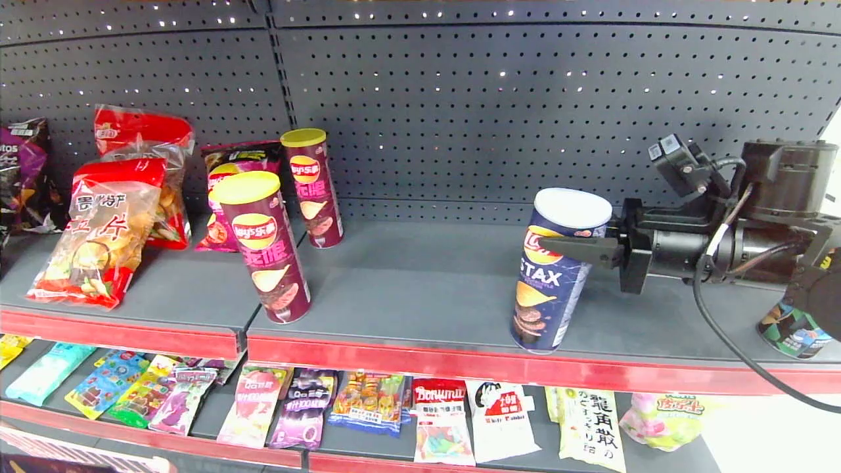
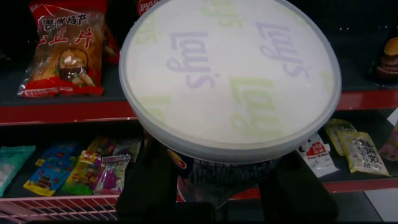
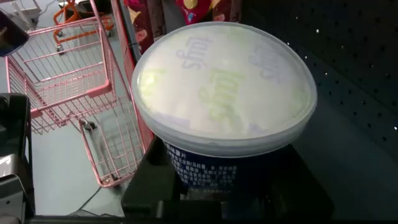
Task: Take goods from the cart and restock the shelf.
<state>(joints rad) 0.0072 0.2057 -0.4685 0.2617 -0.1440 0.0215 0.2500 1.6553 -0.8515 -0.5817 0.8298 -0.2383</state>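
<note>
Near the front lip of the shelf, a blue chip can is gripped just below its lid by the right end effector. Its long axis is kept near upright, lid up, leaning slightly. A second chip can is clasped by the left end effector. Both are judged light, smooth and crushable, so a gentle mid-body hold is advised.
</note>
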